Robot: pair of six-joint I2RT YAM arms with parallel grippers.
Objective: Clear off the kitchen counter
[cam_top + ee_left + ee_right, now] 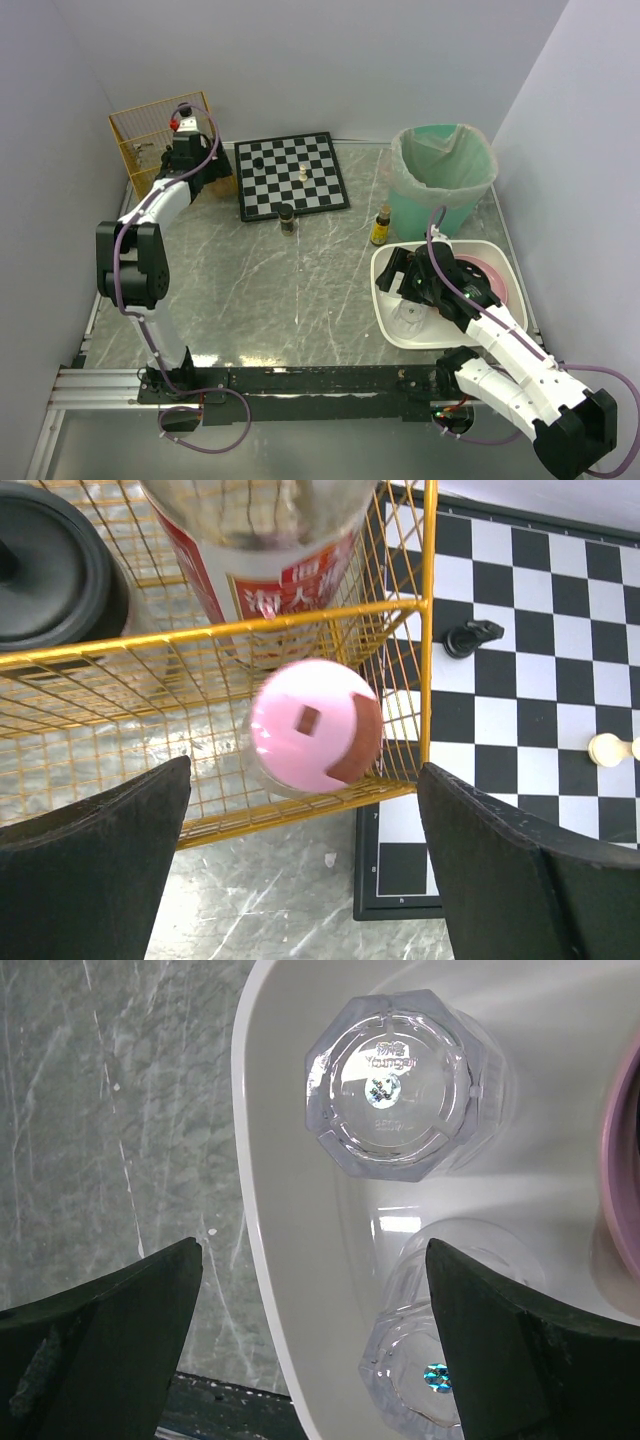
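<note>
The kitchen counter (300,290) is a glossy grey-green marble-look top. On it stand a small dark jar (287,217) and a yellow bottle (381,228). My left gripper (207,172) hangs open at the near right corner of a yellow wire basket (150,135), nothing between its fingers. In the left wrist view, the left gripper (305,880) sits just outside the basket (300,620). A pink-lidded jar (315,738), slightly blurred, lies inside beside a red-labelled bottle (270,540). My right gripper (315,1350) is open and empty over the rim of the white tray (265,1210).
The tray (385,300) holds two upturned clear glasses (400,1095) (450,1360) and a pink plate (620,1180). A chessboard (292,175) with a few pieces lies next to the basket. A green lined bin (443,170) stands at the back right.
</note>
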